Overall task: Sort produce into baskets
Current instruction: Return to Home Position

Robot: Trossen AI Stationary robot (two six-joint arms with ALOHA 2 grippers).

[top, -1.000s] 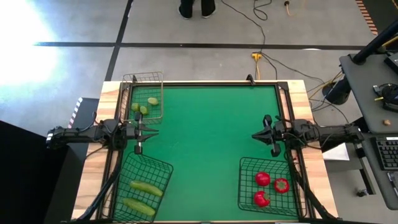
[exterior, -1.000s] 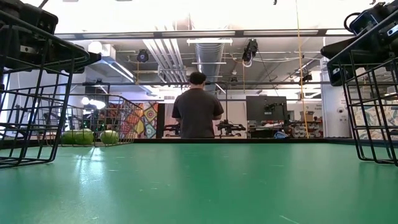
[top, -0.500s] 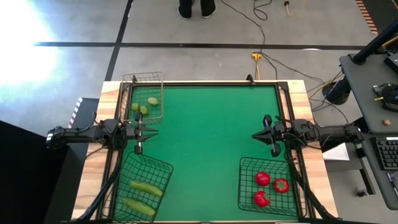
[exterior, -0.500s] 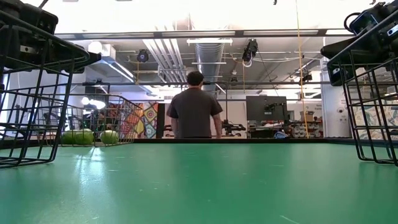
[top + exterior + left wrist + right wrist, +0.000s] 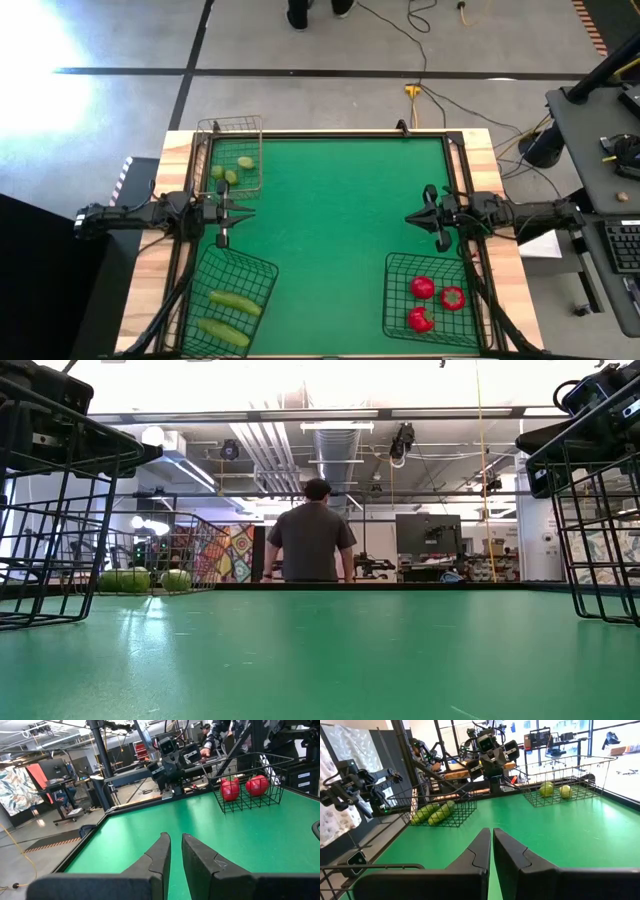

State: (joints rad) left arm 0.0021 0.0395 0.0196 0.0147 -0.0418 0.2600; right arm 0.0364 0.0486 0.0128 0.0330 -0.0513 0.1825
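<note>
Person [image 5: 314, 532] shifted slightly; cucumbers [image 5: 228, 315], tomatoes [image 5: 430, 303] basketed.

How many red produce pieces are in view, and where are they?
3, all inside the wire basket at the table's near right corner: one toward the table's centre, one toward the right edge, one nearest the front edge. None seem hidden.

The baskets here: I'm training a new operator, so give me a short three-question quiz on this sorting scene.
1. True or false: a cucumber lies loose on the green mat.
2. Which basket holds the red produce? A) narrow basket B) basket by the left hand C) basket by the right hand
3. How many pale green fruits sit in the narrow basket?

Key: 1 false; 2 C; 3 three.
</note>
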